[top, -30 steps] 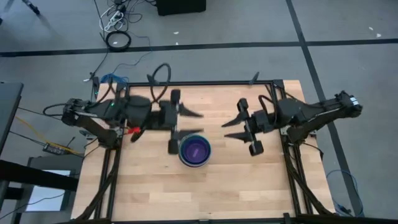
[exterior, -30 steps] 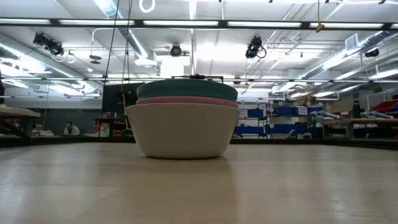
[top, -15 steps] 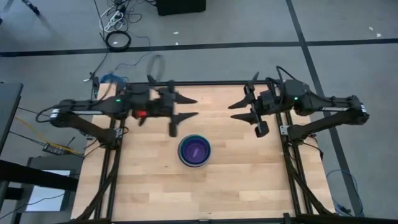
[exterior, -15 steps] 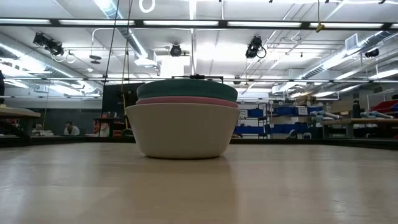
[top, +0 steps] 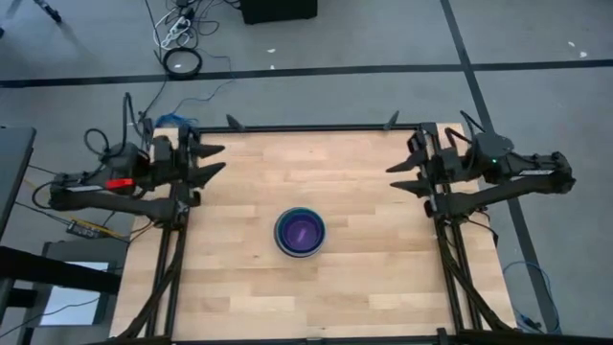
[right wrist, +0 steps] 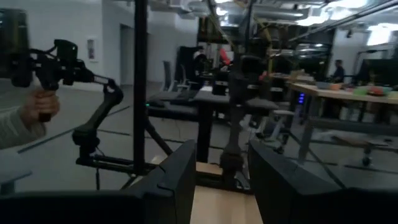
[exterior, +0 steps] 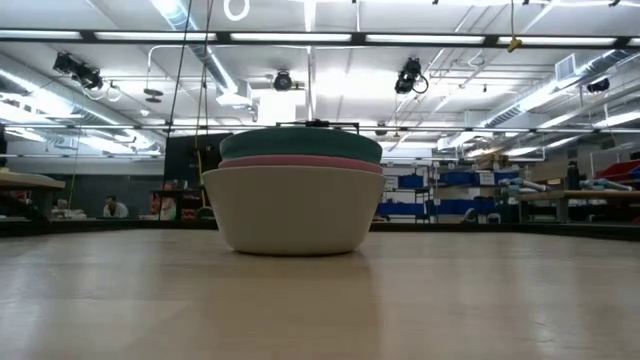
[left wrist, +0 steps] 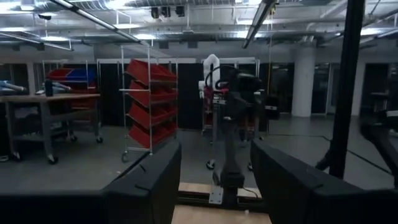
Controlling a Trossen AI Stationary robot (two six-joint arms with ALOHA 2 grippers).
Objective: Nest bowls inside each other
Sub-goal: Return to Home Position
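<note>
The bowls (top: 300, 233) stand nested in one stack at the table's middle. From above I see purple in the middle, a cyan rim around it and a whitish outer rim. The low view shows the grey-white outer bowl (exterior: 293, 208) resting on the table, with a pink rim (exterior: 300, 161) and a teal rim (exterior: 300, 144) above it. My left gripper (top: 213, 158) is open at the table's left edge, pointing level toward the right. My right gripper (top: 402, 177) is open at the right edge, pointing left. Both are far from the stack and hold nothing.
The wooden tabletop (top: 354, 278) lies bare all around the stack. Black frame rails run along its edges (top: 306, 127). In the right wrist view a person's hand (right wrist: 37, 109) holds a control handle beyond the table.
My left gripper has drawn back from beside the bowl stack toward the table's left edge and has tipped up to about level. My right gripper has drawn back toward the right edge. The stack has stayed in place.
</note>
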